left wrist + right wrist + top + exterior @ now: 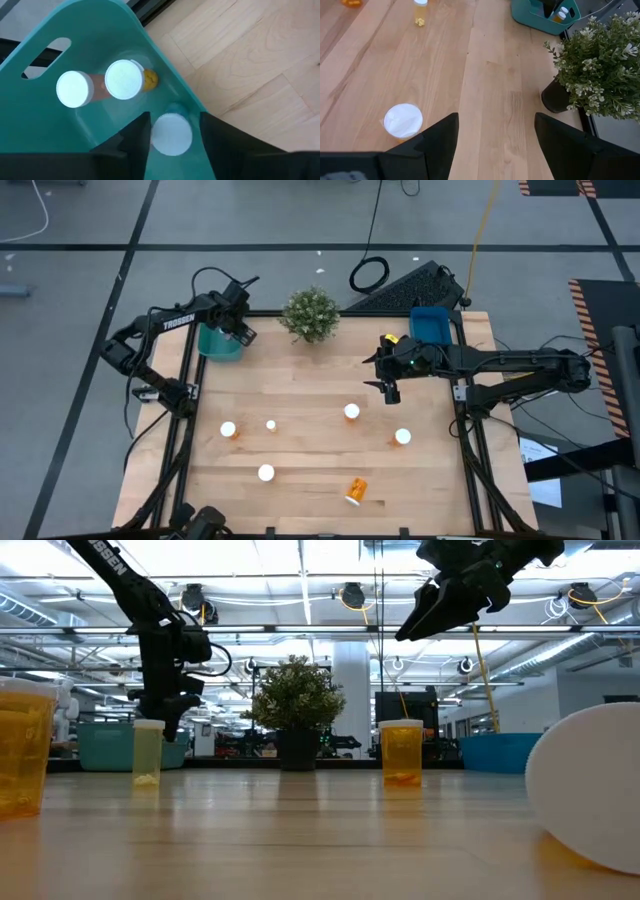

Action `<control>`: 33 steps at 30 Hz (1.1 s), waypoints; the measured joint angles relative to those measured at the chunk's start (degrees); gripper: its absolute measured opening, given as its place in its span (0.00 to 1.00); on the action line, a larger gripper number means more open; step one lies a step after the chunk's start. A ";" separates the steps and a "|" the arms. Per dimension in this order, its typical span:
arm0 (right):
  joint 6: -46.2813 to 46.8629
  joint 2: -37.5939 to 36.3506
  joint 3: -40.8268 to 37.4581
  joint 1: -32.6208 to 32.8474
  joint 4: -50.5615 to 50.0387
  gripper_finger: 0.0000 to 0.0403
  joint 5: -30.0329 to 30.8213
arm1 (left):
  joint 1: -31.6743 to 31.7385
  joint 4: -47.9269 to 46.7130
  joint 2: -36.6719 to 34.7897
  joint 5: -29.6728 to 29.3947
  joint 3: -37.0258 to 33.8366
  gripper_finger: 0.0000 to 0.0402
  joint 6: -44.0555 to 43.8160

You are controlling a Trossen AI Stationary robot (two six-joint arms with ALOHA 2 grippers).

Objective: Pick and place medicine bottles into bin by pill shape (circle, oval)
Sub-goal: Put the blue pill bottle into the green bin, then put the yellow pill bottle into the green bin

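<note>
My left gripper [172, 150] hangs over the teal bin [222, 342] at the table's far left. Its fingers stand open on either side of a light blue bottle's white cap [171, 134], and a strip of bin shows between the cap and one finger. Two more capped bottles [123, 80] stand in that bin. My right gripper [390, 388] is open, high above the table's far right [450, 602]. An orange bottle [352, 412] stands upright on the wood just nearer than it, with its white cap [403, 120] showing. Several other bottles stand on the table, and one [355, 491] lies on its side.
A blue bin [432, 325] sits at the far right corner and a potted plant [311, 313] at the far middle. Upright bottles stand at the left [229, 430], left of middle [271, 425], near left [266, 473] and right [402, 437]. Bare wood lies between them.
</note>
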 joint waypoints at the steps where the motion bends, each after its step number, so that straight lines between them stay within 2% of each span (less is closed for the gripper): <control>1: 0.00 0.00 0.00 0.01 -0.01 0.63 0.00 | 0.00 0.00 0.00 -0.04 0.00 0.48 0.00; 5: -0.20 0.00 0.00 -0.01 -0.02 0.63 0.00 | 0.00 0.06 -0.04 -1.68 0.00 0.54 0.18; 11: -0.20 0.00 0.00 0.00 -0.02 0.63 0.00 | 0.00 0.20 -2.95 -3.50 0.13 0.55 0.66; 21: -0.18 0.00 0.00 0.00 -0.02 0.63 0.00 | -3.03 -3.38 -17.19 -4.18 0.72 0.56 -0.24; 26: -0.32 0.00 0.00 0.00 -0.02 0.63 0.00 | -11.47 -8.22 -26.05 -4.40 0.74 0.56 -1.38; 33: -0.37 0.00 0.00 0.01 -0.02 0.63 0.00 | -31.06 -11.84 -33.32 -9.38 0.79 0.56 -9.96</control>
